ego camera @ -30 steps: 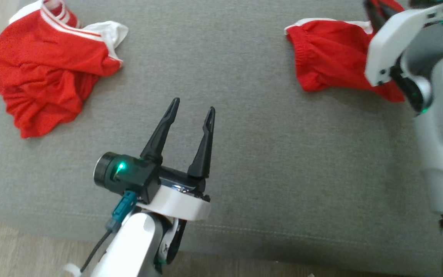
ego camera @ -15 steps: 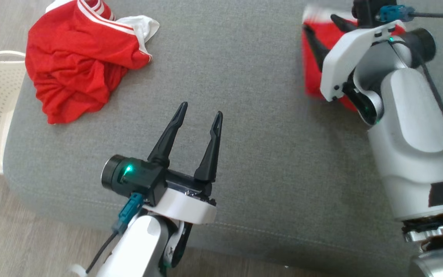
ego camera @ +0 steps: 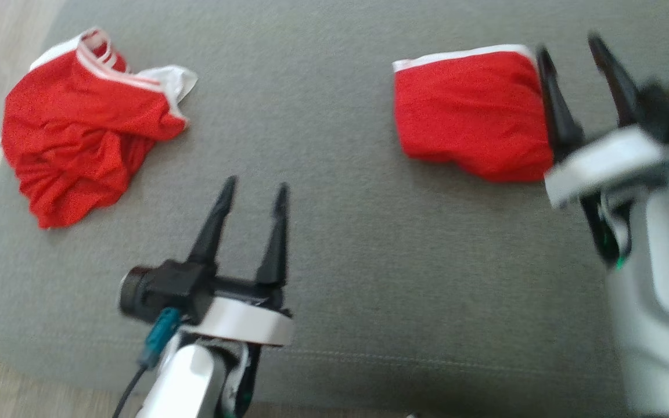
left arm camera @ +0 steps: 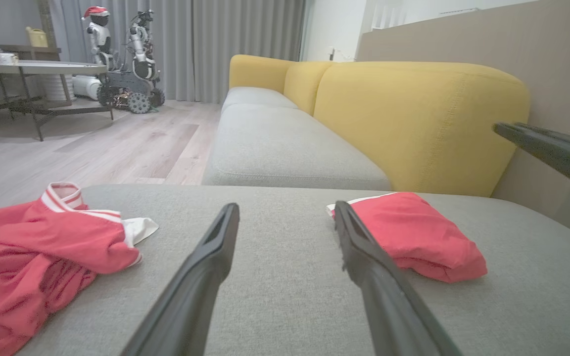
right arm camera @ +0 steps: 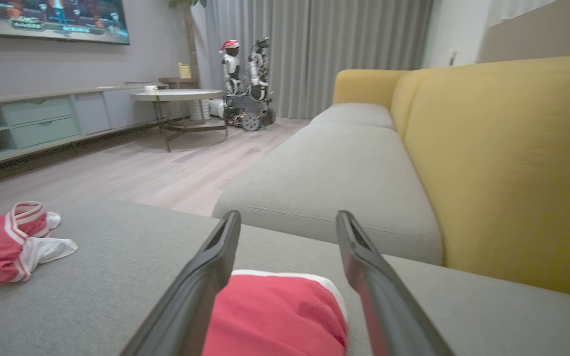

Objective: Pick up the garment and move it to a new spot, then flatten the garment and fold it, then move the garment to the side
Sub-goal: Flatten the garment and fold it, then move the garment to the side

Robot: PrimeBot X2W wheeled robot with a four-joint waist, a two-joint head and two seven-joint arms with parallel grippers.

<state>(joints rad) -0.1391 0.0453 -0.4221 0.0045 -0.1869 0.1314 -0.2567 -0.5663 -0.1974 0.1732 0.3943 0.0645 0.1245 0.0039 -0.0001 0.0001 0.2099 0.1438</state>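
The folded garment [ego camera: 471, 110] lay at two o'clock on the grey cushion [ego camera: 346, 232], a crumpled garment [ego camera: 79, 139] at ten. The left gripper [ego camera: 256, 184] and right gripper [ego camera: 568, 45] had fingers apart, empty.

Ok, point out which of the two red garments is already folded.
The folded garment on the right side of the cushion, next to the right pincer: a compact, smooth rectangle. The crumpled garment on the left is bunched up, striped trim showing.
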